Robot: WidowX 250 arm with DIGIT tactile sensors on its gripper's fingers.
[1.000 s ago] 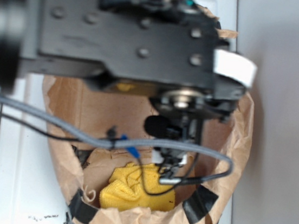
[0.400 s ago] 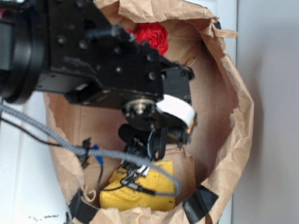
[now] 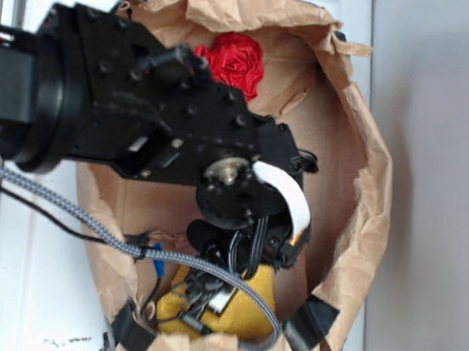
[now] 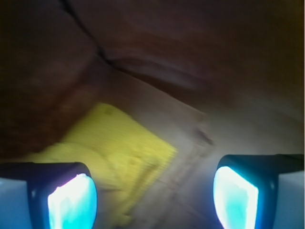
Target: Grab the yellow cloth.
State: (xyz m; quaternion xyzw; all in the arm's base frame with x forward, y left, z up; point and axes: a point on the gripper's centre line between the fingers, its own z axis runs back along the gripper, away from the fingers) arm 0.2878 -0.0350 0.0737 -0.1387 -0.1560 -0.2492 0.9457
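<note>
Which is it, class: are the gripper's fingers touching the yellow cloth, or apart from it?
Apart. The wrist view shows the gripper open, its fingers nearer the camera than the yellow cloth, which lies on the brown floor beyond, not yet between them.

Exterior: overhead, looking down. Wrist: close, behind jaws. Shared: yellow cloth (image 3: 257, 302) (image 4: 114, 148).

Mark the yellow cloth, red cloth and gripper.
yellow cloth (image 4: 121, 143): wrist view, centre of the flat face.
red cloth (image 3: 236, 60): exterior view, middle of the bunch.
gripper (image 4: 155, 193): wrist view, gap midway between fingertips.
</note>
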